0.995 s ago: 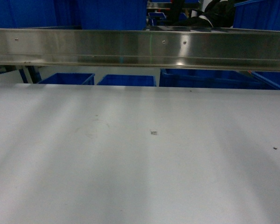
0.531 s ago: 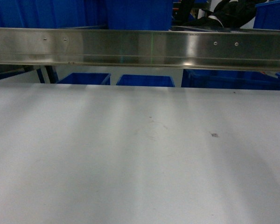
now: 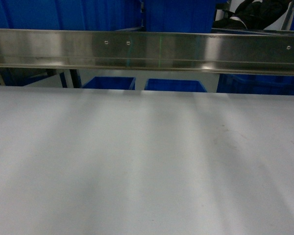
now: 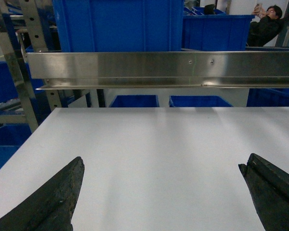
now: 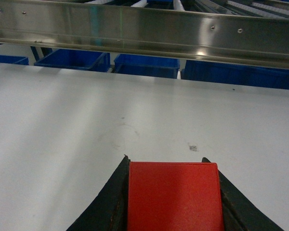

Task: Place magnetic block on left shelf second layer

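The magnetic block is a bright red block with a flat face, and my right gripper is shut on it, one dark finger on each side. It hangs just above the white tabletop. My left gripper is open with nothing between its fingers, low over the same tabletop. A steel-post rack with blue bins stands at the left edge of the left wrist view. I cannot tell which tier is the left shelf second layer. Neither gripper shows in the head view.
A shiny steel rail runs across the far side of the table at about gripper height. Behind it stand large blue bins, and smaller blue bins sit lower down. A person sits at the far right.
The head view has swung left: the small dark speck on the tabletop, the rail's screws and the blue bins have all slid to the right in the picture.
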Robot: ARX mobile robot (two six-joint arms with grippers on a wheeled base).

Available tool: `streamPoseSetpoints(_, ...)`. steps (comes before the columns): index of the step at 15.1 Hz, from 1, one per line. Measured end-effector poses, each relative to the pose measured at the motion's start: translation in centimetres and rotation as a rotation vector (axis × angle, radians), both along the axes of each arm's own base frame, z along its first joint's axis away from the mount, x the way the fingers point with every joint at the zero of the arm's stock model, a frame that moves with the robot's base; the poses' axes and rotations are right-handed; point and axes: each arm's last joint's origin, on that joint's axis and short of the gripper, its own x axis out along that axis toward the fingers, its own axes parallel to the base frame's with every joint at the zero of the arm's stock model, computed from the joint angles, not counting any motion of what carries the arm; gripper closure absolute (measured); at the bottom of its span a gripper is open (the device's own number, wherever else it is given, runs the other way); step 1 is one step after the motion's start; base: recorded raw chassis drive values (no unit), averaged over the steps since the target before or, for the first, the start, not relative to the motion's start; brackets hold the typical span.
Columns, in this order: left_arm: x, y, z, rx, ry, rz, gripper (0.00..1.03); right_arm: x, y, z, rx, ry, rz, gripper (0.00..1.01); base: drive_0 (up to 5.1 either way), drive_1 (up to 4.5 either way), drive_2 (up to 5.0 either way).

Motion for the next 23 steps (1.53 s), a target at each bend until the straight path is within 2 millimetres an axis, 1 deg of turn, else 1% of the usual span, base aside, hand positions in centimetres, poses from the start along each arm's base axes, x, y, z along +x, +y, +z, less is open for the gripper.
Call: streamPoseSetpoints(23, 0.0, 0.0, 0.0, 0.0, 0.0, 0.0, 0.05, 0.0, 0.0, 0.02, 0.0, 0.0, 0.0, 0.68, -5.0, 2.44, 2.4)
